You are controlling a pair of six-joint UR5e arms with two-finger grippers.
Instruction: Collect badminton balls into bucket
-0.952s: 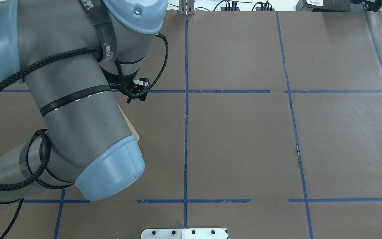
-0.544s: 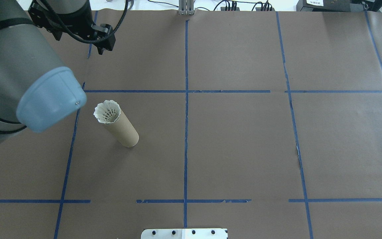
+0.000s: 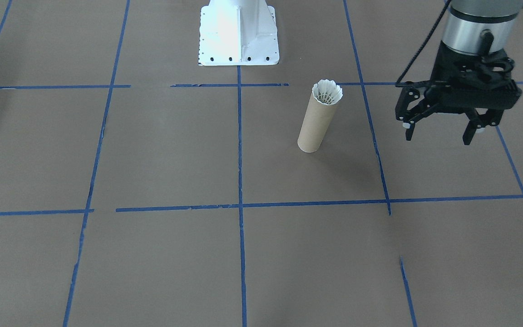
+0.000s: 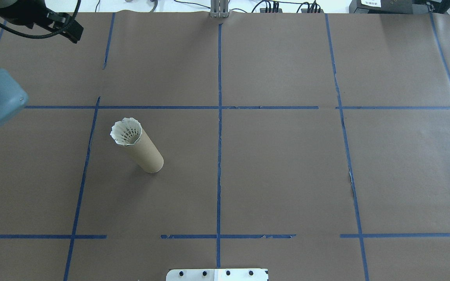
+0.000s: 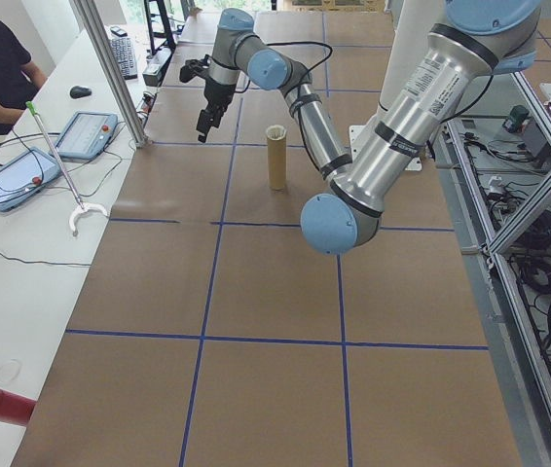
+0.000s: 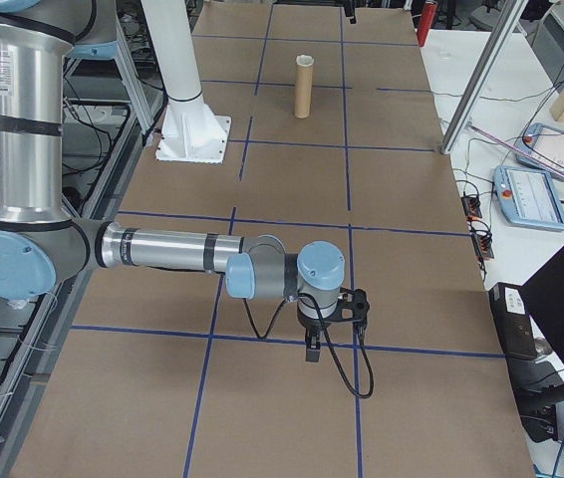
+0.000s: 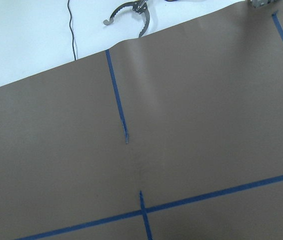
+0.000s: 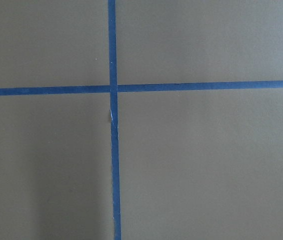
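Brown paper (image 3: 152, 150) crossed by blue tape lines (image 3: 239, 181) covers the table. At top centre of the front-facing view sits the white robot base (image 3: 239, 32). Right of centre, the cardboard tube (image 3: 317, 121) stands upright with the white shuttlecock (image 3: 327, 92) seated in its open top, feathers flaring above the rim. At the right edge, the left gripper (image 3: 438, 131) hangs above the paper, fingers spread and holding nothing, well apart from the tube. The right gripper (image 6: 314, 351) appears only in the right side view; whether its jaws are spread cannot be told.
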